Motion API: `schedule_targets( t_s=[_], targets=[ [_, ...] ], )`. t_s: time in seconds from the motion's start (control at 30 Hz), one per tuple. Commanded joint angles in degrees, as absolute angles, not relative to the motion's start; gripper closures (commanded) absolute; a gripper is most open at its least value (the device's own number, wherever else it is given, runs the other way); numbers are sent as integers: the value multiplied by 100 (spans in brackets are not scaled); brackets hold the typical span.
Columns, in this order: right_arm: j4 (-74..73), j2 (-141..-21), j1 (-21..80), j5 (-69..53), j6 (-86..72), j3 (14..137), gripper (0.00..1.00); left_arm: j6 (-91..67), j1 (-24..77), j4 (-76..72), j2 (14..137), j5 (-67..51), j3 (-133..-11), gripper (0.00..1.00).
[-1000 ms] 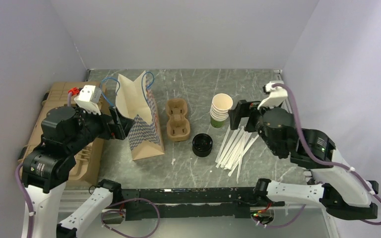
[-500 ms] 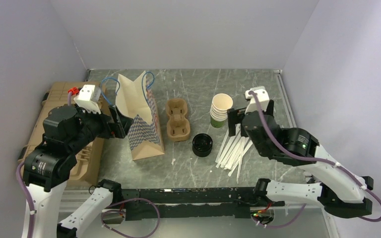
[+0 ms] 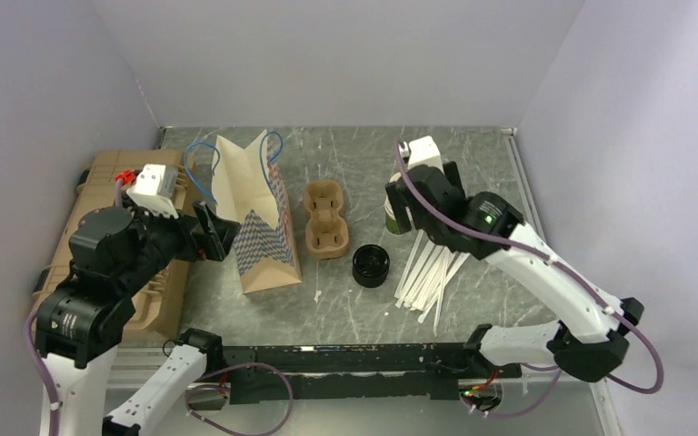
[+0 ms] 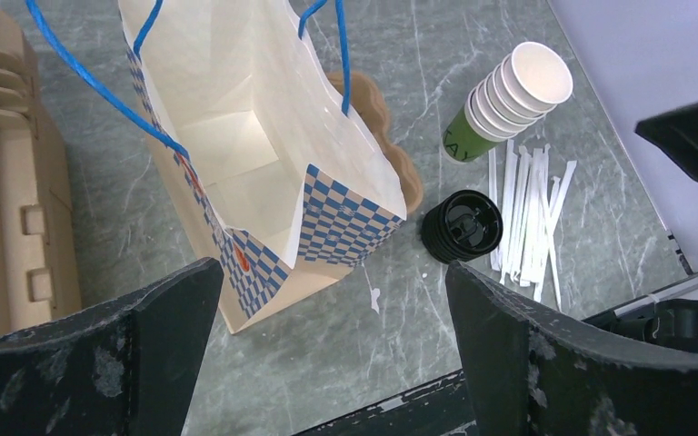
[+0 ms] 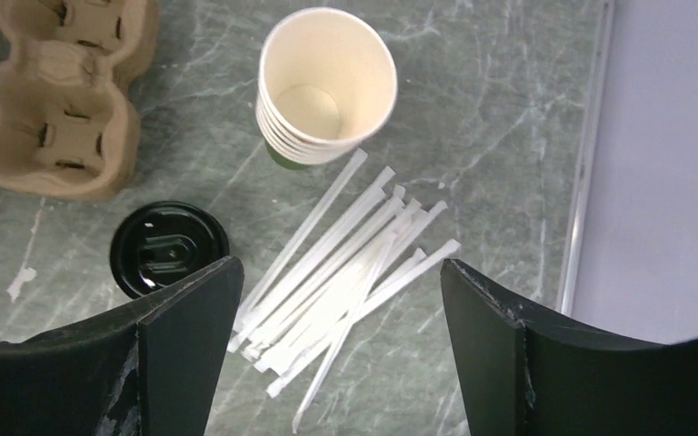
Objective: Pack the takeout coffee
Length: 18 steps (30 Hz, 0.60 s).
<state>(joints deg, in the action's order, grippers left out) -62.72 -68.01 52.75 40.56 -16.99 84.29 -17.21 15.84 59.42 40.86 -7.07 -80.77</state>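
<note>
No lidded cream cup shows in any view; the takeout coffee is out of view. A stack of lidless paper cups [image 3: 398,223] with a green base stands right of centre, also in the left wrist view [image 4: 509,95] and the right wrist view [image 5: 327,86]. A pile of black lids [image 3: 371,266] lies in front of it, seen too from the wrists [image 4: 462,225] [image 5: 169,249]. The open checked paper bag [image 3: 259,218] [image 4: 236,154] stands empty at the left. My right gripper [image 3: 400,204] [image 5: 341,300] hovers open above the cup stack. My left gripper [image 3: 214,232] [image 4: 327,309] is open and empty beside the bag.
A two-cup pulp carrier [image 3: 325,218] [image 5: 54,109] lies between the bag and the cups. White wrapped straws [image 3: 432,263] [image 5: 345,263] [image 4: 527,218] are strewn right of the lids. A tan plastic crate sits at the table's left edge.
My right arm has swung left and away from me, bringing its open gripper over the cup stack. My left gripper has shifted slightly, still by the bag.
</note>
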Motion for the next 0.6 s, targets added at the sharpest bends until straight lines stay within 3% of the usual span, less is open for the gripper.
schedule_targets(
  t_s=[0.0, 0.23, 0.57],
  targets=[
    [-5866, -7338, 4855, 3032, -1169, 9127, 19, -1693, 1564, 5866, 3906, -619, -8100, 0],
    [-5706, -8296, 4331, 2313, -933, 10003, 40, -1827, 1564, 5888, 3837, -708, -8056, 1],
    [-5586, -9268, 3626, 1536, -896, 10304, 54, -1822, 1564, 5996, 3753, -721, -8051, 1]
  ],
)
